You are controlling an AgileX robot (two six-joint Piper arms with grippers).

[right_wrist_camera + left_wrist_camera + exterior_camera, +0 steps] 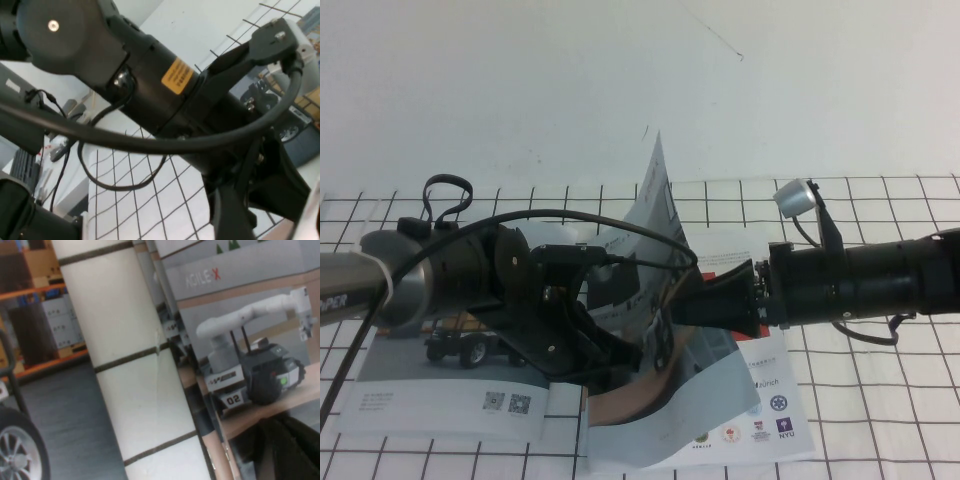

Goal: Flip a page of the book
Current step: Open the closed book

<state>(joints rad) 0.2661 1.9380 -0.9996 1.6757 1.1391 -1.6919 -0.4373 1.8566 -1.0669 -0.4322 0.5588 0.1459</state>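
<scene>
The page (655,215) stands halfway up over the book (450,385). The right gripper (665,325) is open beside it, holding nothing; I cannot tell about the left gripper (610,355) at the book's left edge.

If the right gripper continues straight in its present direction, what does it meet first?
Probably the lifted page, standing directly before the right gripper; beyond it is the left gripper. Depth is uncertain.

left black gripper (610,352): low over the thin glossy white book (450,385), at its left edge, wrist angled down | right black gripper (672,318): level above the book's right half, jaws spread wide
</scene>
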